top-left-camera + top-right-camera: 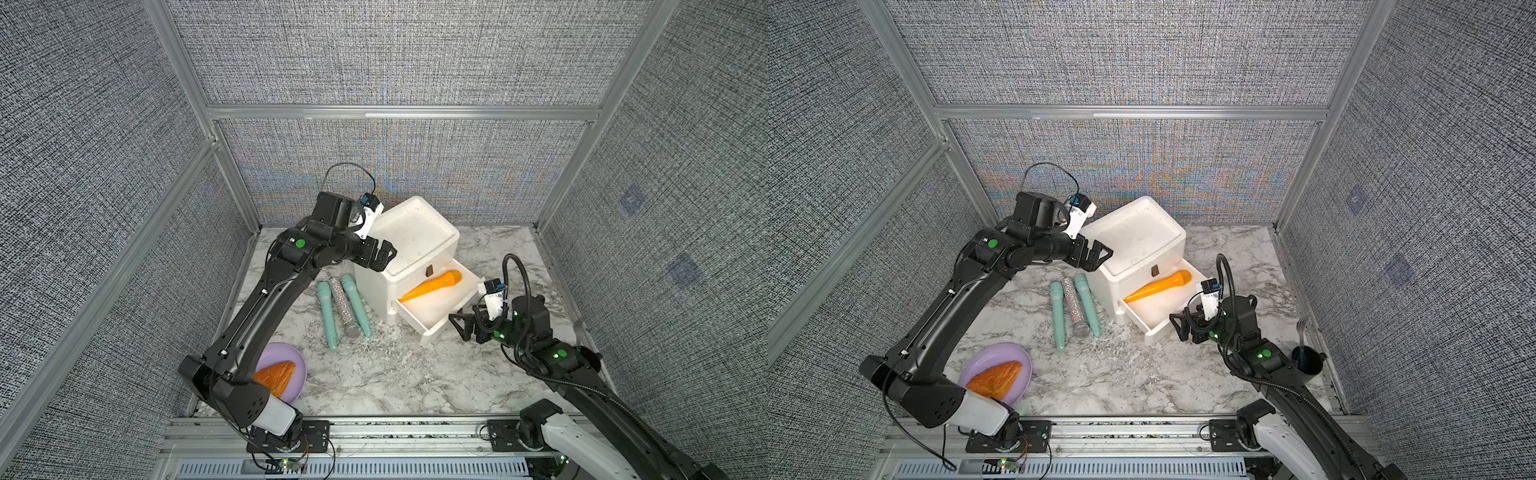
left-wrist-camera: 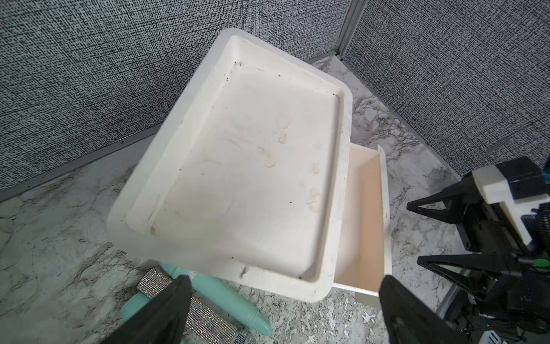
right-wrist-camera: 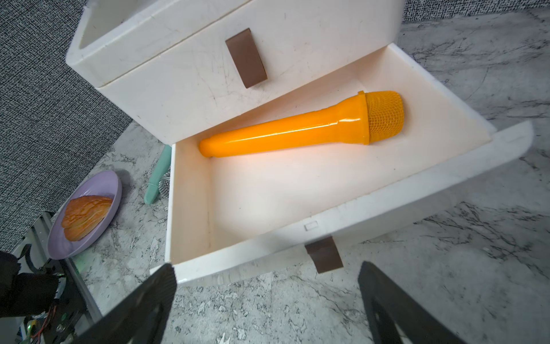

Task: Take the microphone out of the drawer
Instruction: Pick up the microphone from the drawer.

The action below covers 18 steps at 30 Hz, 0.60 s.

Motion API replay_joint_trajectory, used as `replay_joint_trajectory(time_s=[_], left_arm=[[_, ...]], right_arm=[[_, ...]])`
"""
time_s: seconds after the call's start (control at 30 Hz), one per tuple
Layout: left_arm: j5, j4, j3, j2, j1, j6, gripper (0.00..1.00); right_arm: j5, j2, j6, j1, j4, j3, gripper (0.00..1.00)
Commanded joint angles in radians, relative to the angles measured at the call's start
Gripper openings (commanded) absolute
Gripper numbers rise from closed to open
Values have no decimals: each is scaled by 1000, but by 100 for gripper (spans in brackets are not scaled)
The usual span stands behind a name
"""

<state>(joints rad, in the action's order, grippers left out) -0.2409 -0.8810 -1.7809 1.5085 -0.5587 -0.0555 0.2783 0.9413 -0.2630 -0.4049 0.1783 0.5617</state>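
Note:
An orange microphone (image 1: 432, 286) (image 1: 1158, 286) (image 3: 297, 131) lies slantwise in the pulled-out lower drawer (image 1: 440, 328) (image 1: 1158, 328) (image 3: 327, 220) of a white drawer unit (image 1: 411, 237) (image 2: 238, 163). My right gripper (image 1: 459, 328) (image 1: 1178, 328) (image 3: 266, 269) hovers just in front of the drawer's front wall, open and empty, near its brown pull tab (image 3: 324, 256). My left gripper (image 1: 384, 253) (image 1: 1100, 253) (image 2: 284, 283) hangs over the unit's top at its left front corner, open, holding nothing.
Two teal microphones (image 1: 326, 316) (image 1: 356, 303) and a glittery one (image 1: 343, 305) lie on the marble table left of the unit. A purple plate (image 1: 297, 361) with a pastry (image 1: 276, 376) sits front left. A dark cup with a fork (image 1: 1306, 361) stands at the right wall.

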Motion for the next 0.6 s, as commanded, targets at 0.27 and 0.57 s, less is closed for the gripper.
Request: replay_joint_trajectory(time_s=[0.27,0.57], left_arm=[[176,48,16,3,-215,26,100],[201,91,-17,119,-352,17,96]], right_arm=[[21,-2,-41,101,30,43,98],[88,-28,-39,274,59,27,98]])
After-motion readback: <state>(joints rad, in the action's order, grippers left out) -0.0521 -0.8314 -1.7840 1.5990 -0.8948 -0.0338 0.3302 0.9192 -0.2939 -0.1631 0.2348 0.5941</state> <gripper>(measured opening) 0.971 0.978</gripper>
